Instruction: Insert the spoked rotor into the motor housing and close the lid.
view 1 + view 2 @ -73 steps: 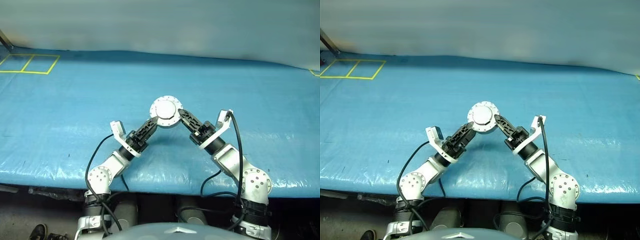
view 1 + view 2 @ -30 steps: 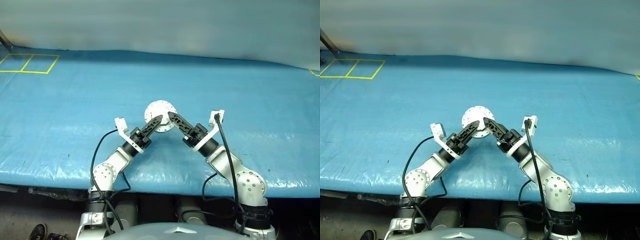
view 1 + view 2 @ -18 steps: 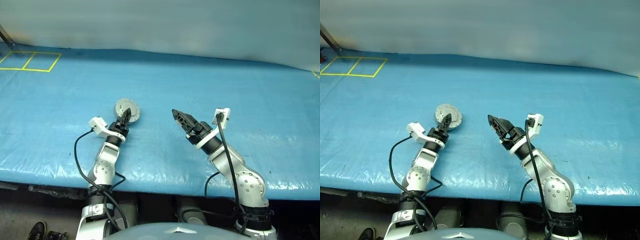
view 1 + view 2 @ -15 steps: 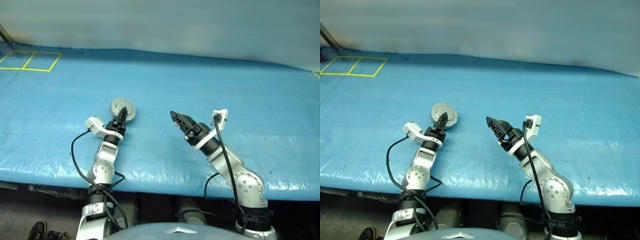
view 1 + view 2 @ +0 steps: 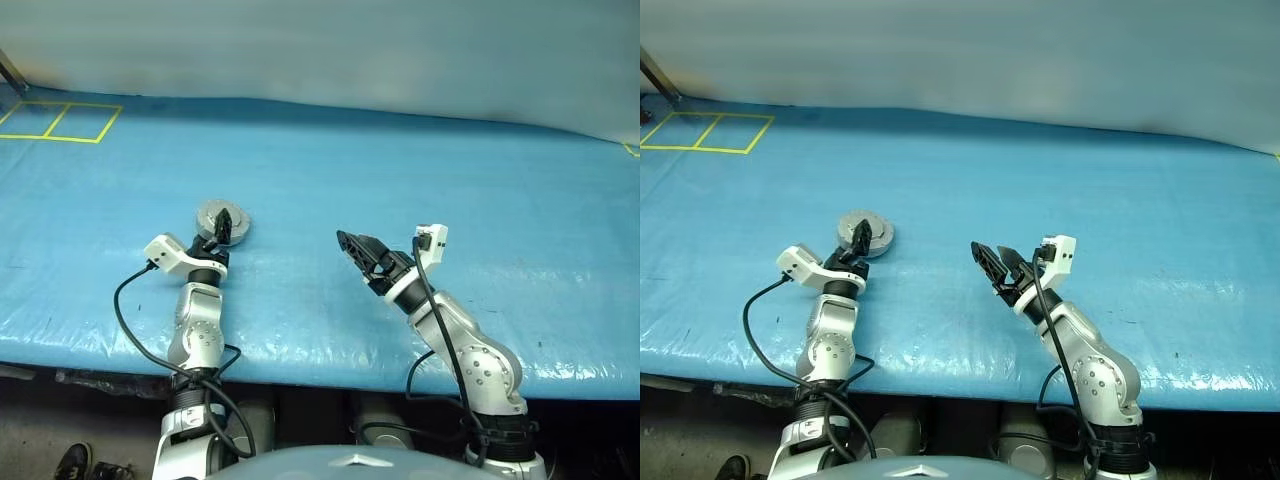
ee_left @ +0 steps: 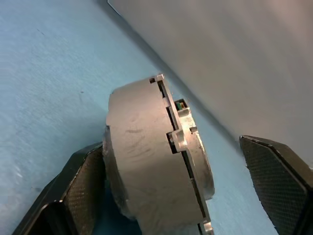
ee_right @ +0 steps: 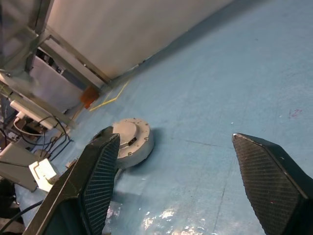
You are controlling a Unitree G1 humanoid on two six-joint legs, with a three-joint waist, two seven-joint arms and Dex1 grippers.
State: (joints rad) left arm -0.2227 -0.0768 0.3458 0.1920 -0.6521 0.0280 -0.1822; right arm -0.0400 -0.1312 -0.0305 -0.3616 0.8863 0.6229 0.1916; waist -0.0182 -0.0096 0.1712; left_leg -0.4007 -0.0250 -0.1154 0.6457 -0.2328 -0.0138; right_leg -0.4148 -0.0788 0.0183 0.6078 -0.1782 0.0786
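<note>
The round silver motor housing [image 5: 218, 215] lies on the blue table at the left, with the pale lid [image 7: 124, 131] seated on it. The spoked rotor is hidden. My left gripper [image 5: 223, 228] reaches level over the housing from the near side. In the left wrist view the housing [image 6: 146, 161] sits between its fingers: one finger [image 6: 83, 181] lies against its side, the other [image 6: 274, 171] stands well apart, so this gripper is open. My right gripper [image 5: 352, 243] hovers over the middle of the table, open and empty, pointing left toward the housing [image 7: 132, 142].
Yellow tape squares [image 5: 58, 123] mark the table's far left corner. A pale wall [image 5: 320, 50] runs along the back edge. In the right wrist view a metal frame and cables [image 7: 29, 122] stand beyond the table's left end.
Both grippers held the closed motor at mid-table; the right let go. My left arm swung it leftward and laid it on the table.
</note>
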